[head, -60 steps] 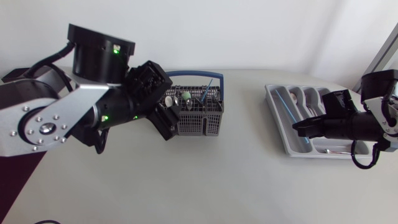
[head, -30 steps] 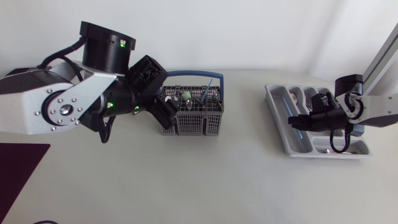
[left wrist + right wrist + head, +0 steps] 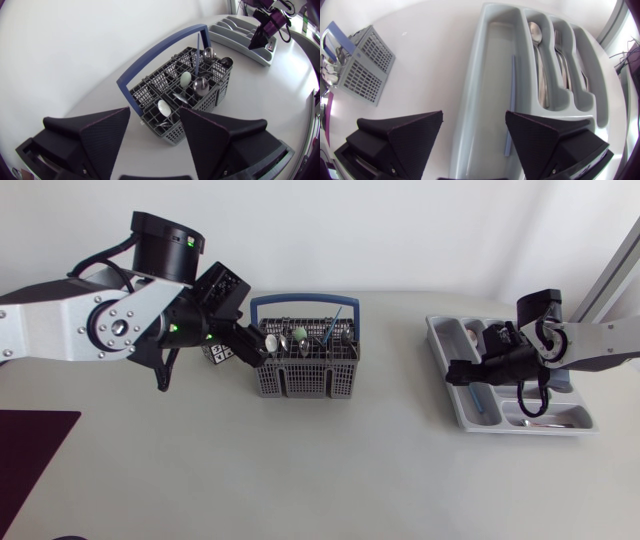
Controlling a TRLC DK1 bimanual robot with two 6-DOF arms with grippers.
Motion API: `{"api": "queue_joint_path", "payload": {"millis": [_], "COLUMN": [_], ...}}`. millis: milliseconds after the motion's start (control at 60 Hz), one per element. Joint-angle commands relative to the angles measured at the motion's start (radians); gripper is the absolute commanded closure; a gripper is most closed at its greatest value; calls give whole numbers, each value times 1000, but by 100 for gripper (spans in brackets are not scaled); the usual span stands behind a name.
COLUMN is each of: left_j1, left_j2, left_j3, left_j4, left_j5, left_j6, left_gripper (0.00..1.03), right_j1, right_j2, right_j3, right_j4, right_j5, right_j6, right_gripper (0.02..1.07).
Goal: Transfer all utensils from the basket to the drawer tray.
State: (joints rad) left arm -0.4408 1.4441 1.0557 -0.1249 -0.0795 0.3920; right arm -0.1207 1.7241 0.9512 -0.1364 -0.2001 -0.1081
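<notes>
Left claw (image 3: 155, 112) is released and empty, just short of the basket (image 3: 172, 134), where spoons (image 3: 200, 85) stand. A black-and-white pattern (image 3: 217, 352) on a cube behind its arm is too small to read. Right claw (image 3: 474, 115) is released and empty over the tray (image 3: 490, 60); the tray's long slot holds a blue rod (image 3: 510, 100), with a spoon (image 3: 537, 50) and fork (image 3: 560, 50) in the slots beside it.

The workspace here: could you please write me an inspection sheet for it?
Surface: white table, no spills seen.
Job's things: grey basket with a blue handle holds several spoons and an upright blue stick; drawer tray holds a spoon, a fork and a lying blue stick.
Clutter: a black-and-white patterned cube beside the basket.
Grippers: left gripper open, at the basket's end; right gripper open, over the tray.
Cables: left arm cable and right arm cable loop, both black, neither on the table.
Surroundings: white wall behind, metal post at the right.
</notes>
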Motion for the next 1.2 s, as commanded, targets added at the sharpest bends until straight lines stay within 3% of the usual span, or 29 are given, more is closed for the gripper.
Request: {"api": "queue_joint_path", "payload": {"millis": [0,133,250,467,767,1000,1183], "left_j1": [40,57,70,80,91,100,99], "left_j2": [21,32,32,18,-8,-17,-21], "left_j3": [41,30,18,-13,-43,-56,-57], "left_j4": [-9,-7,-2,1,1,2,2], "left_j5": [30,47,63,63,76,92,92], "left_j6": [-13,4,4,4,5,7,7], "left_gripper": [37,37,37,37,37,37,37], "right_j1": [39,141,331,599,713,751,759], "right_j2": [-70,-169,-258,-230,-64,3,37], "right_j3": [-32,-38,-28,73,281,350,373], "right_j4": [-22,-89,-141,-173,-223,-272,-279], "right_j5": [16,73,194,376,473,522,582], "right_j6": [-10,-5,16,39,44,41,36], "right_gripper": [7,7,8,21,40,57,57]}}
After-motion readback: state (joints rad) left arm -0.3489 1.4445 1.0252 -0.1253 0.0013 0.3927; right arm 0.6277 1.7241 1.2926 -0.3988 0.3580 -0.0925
